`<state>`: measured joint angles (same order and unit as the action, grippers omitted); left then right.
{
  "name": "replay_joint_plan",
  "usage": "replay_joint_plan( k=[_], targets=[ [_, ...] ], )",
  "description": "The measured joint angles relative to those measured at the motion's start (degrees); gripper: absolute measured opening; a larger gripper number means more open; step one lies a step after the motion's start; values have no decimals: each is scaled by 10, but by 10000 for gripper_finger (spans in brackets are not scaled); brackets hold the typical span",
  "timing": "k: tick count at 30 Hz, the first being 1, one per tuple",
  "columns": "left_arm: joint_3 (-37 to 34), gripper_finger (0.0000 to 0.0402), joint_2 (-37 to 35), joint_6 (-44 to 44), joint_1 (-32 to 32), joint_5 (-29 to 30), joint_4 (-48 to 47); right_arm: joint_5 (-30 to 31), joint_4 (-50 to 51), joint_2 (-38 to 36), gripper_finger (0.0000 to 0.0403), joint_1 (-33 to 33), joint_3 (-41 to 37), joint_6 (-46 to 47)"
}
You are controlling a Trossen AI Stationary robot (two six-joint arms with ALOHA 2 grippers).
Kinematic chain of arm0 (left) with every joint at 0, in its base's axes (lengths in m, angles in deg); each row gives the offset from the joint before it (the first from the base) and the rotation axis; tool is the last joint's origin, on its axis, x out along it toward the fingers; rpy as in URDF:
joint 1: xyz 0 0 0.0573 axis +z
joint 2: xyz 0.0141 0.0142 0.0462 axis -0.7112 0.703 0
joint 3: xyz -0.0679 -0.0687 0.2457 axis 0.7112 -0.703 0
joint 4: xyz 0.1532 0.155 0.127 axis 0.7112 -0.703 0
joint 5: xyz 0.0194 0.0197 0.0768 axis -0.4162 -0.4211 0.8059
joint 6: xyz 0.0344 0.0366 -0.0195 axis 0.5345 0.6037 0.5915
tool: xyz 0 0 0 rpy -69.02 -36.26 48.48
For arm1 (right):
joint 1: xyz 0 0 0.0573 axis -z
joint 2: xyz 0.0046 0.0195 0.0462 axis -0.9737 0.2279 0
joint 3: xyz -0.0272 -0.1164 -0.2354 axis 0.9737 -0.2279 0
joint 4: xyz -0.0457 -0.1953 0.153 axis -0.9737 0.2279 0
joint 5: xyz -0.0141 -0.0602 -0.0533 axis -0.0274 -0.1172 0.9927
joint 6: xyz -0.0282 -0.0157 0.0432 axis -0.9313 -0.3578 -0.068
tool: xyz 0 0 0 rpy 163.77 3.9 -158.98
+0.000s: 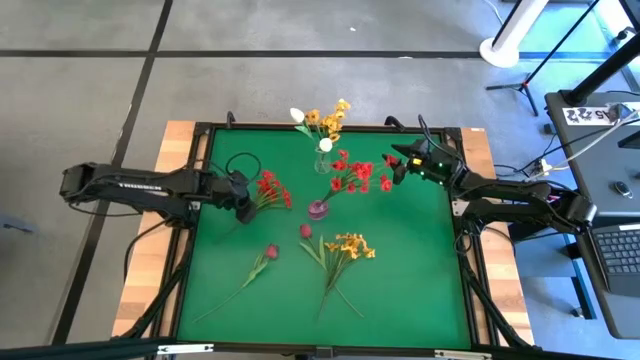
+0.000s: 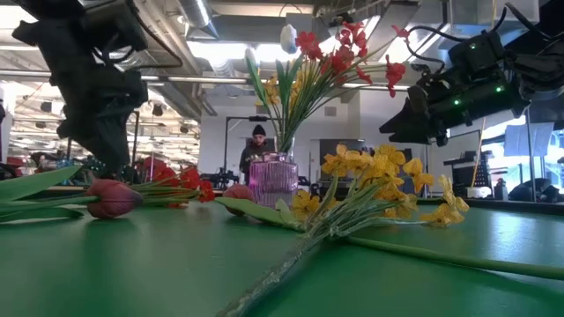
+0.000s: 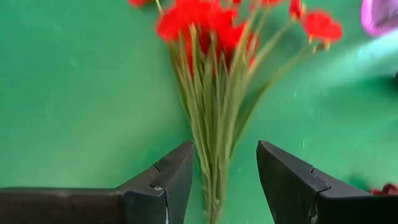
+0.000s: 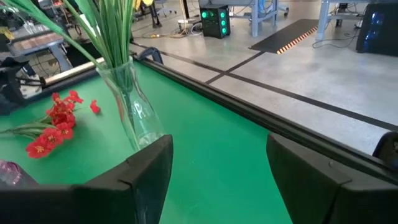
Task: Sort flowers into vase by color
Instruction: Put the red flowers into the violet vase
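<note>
Red flower bunch stems between open left end effector fingers, clear only from wrist.

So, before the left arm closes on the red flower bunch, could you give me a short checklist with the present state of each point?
1. Left hand open: ok.
2. Stems of the red flower bunch lie between its fingers: ok.
3. Stems centred in the gap: not ok, they sit nearer one finger.
4. Fingers low enough to reach the stems on the green mat: cannot tell.
5. Right hand clear of the bunch, up by the clear glass vase: ok.
6. Purple vase upright: ok.
</note>
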<state>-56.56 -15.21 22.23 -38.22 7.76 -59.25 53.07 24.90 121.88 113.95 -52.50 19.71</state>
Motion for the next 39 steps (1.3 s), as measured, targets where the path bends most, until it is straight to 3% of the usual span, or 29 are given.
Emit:
replay_joint_plan(
  k=[4, 21, 28, 32, 39],
  targets=[
    [0, 169, 31, -1, -5, -23, 0, 0, 5, 0, 256, 0, 0, -4],
    [4, 169, 192, -17, -35, -16, 11, 0, 8, 0, 256, 0, 0, -5],
    [4, 166, 209, -15, -39, 6, 13, 0, 23, 0, 256, 0, 0, -5],
    [3, 144, 207, -15, -39, 14, 14, 0, 32, 0, 256, 0, 0, -5],
    [1, 68, 208, -27, -39, 33, 19, 0, 33, 0, 256, 0, 0, -4]
  ],
)
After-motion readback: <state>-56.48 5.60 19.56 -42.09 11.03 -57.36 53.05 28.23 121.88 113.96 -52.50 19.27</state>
